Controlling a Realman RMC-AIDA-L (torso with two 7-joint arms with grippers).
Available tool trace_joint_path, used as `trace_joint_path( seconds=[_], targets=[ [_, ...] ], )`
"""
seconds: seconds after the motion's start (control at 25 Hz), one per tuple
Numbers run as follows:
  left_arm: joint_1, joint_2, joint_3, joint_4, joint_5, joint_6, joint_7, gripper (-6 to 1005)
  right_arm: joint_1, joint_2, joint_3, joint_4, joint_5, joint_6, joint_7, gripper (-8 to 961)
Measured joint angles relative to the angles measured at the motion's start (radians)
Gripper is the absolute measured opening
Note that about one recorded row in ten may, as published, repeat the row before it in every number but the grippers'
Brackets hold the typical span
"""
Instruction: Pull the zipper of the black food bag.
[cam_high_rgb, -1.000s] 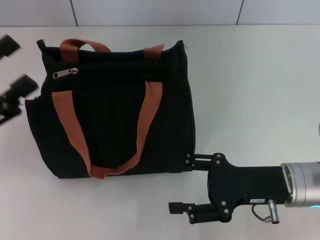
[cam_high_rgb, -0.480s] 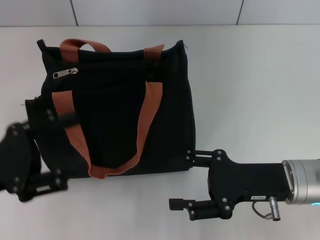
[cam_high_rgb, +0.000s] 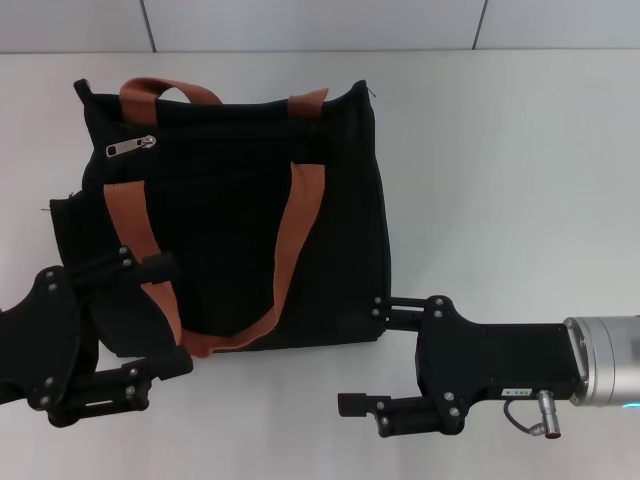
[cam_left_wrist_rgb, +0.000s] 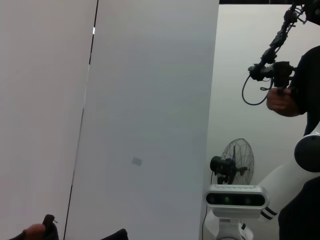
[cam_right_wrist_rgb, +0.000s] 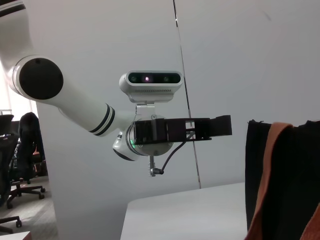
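1. Black fabric makes up the black food bag (cam_high_rgb: 235, 215), a boxy tote standing upright on the white counter (cam_high_rgb: 510, 160) with its front face toward me. Two rust-orange handles (cam_high_rgb: 290, 235) loop across that face, one flopped over the top edge.
2. The zipper (cam_high_rgb: 131, 146) is a small silver tab at the left end of a dark zip line near the bag's top edge. It lies flat and uncovered, and no arm touches it, so the zip looks not yet pulled.
3. The left gripper (cam_high_rgb: 160, 315) sits at the bag's lower left corner, its jaws spread wide with the corner fabric between or just under them. I judge it is placed there to pin the bag while the tab is drawn, or as a stop on its way up to the tab.
4. The right gripper (cam_high_rgb: 365, 355) rests on the counter just beside the bag's lower right corner, jaws wide apart and holding nothing. It appears placed to brace that side.
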Motion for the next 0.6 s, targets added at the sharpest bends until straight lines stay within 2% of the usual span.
trace_joint_path(
  seconds=[0.2,0.4,0.6],
  targets=[
    [0.000,0.002,-0.001,0.000,0.000,0.000,0.000,697,0.000,0.000,0.001,-0.001,0.001,0.000,0.000,743],
    [-0.006,0.007,-0.042,0.000,-0.012,0.000,-0.011,692,0.000,0.000,0.000,-0.002,0.012,0.000,0.002,743],
    [-0.012,0.001,-0.035,-0.005,0.039,-0.001,-0.008,686,-0.001,0.000,0.000,-0.001,0.013,-0.004,0.002,742]
  ],
)
